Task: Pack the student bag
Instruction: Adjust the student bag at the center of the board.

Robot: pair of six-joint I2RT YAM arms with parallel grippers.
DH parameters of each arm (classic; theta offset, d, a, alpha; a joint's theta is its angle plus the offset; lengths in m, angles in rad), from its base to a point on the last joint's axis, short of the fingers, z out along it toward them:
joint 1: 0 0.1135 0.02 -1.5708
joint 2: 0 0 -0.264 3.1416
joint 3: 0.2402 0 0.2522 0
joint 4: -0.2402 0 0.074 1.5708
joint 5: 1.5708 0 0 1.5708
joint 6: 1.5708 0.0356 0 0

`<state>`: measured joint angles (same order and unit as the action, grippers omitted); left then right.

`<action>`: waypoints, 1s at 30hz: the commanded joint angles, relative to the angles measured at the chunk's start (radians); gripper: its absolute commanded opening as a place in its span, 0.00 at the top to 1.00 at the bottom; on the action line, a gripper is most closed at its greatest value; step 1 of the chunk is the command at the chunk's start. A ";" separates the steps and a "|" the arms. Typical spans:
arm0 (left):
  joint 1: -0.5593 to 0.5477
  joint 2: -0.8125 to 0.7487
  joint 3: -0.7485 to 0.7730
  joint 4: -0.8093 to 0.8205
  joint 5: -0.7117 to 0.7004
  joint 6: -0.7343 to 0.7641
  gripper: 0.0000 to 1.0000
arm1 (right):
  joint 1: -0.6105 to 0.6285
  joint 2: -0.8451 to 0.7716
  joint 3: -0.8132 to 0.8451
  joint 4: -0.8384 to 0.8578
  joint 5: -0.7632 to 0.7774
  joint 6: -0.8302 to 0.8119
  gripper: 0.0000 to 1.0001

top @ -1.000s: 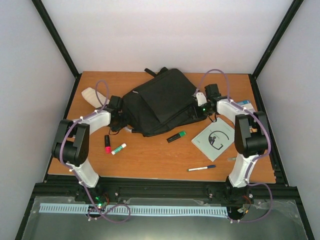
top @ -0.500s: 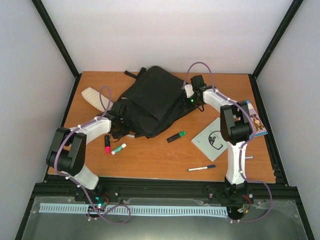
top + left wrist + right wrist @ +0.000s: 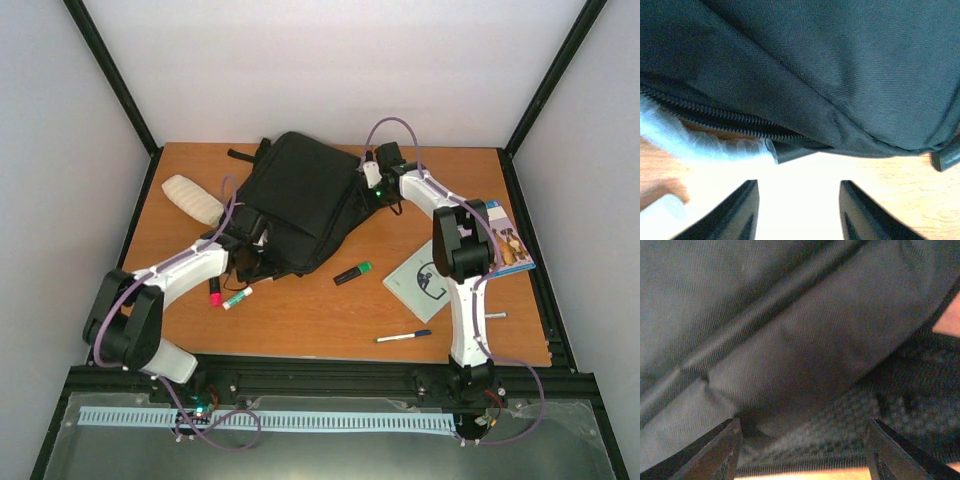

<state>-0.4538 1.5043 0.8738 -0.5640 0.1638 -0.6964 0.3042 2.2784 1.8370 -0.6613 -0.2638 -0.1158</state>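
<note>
The student bag (image 3: 300,195), a big black backpack, lies on the wooden table left of centre toward the rear. My left gripper (image 3: 247,256) is at its near left corner. In the left wrist view the left gripper (image 3: 798,200) stands open over bare table, just short of the bag's zipper (image 3: 725,117), with nothing between the fingers. My right gripper (image 3: 372,190) is against the bag's right edge. In the right wrist view the right gripper (image 3: 802,440) has its fingers wide apart, with black fabric (image 3: 790,340) and padded mesh (image 3: 880,410) filling the gap.
A cream pouch (image 3: 192,198) lies at the far left. A pink marker (image 3: 214,293) and a glue stick (image 3: 238,297) lie near the left arm. A green highlighter (image 3: 353,273), white booklet (image 3: 420,278), pen (image 3: 403,336) and colourful book (image 3: 510,243) lie to the right.
The bag has slid and turned to the left and rear. The right arm followed it left and rearward. The left gripper was shut and now stands open at the bag's near corner.
</note>
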 commanded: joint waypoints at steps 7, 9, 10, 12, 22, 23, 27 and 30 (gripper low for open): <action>0.003 -0.138 0.226 -0.117 -0.303 0.083 0.01 | 0.004 -0.403 -0.341 0.028 -0.025 -0.011 0.24; 0.025 -0.069 0.285 -0.093 -0.338 0.077 0.00 | 0.005 -0.476 -0.438 0.058 -0.063 0.002 0.24; 0.042 -0.022 0.318 -0.077 -0.330 0.072 0.00 | 0.005 -0.510 -0.489 0.072 -0.096 0.005 0.24; 0.078 0.072 0.400 -0.061 -0.313 0.072 0.00 | 0.005 -0.604 -0.582 0.102 -0.151 -0.007 0.25; 0.255 0.538 0.918 -0.134 -0.268 0.284 0.00 | 0.005 -0.860 -0.929 0.275 -0.260 -0.116 0.24; 0.269 0.588 0.981 -0.161 -0.262 0.305 0.00 | 0.005 -0.855 -0.924 0.276 -0.246 -0.119 0.25; 0.312 0.770 1.245 -0.280 -0.185 0.374 0.00 | 0.005 -0.829 -0.922 0.273 -0.231 -0.146 0.27; 0.322 0.877 1.384 -0.356 -0.171 0.427 0.00 | 0.004 -0.840 -0.928 0.270 -0.236 -0.156 0.27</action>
<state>-0.1452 2.2833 2.1014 -0.7712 -0.0616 -0.3840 0.3038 1.4425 0.9138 -0.4278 -0.4839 -0.2310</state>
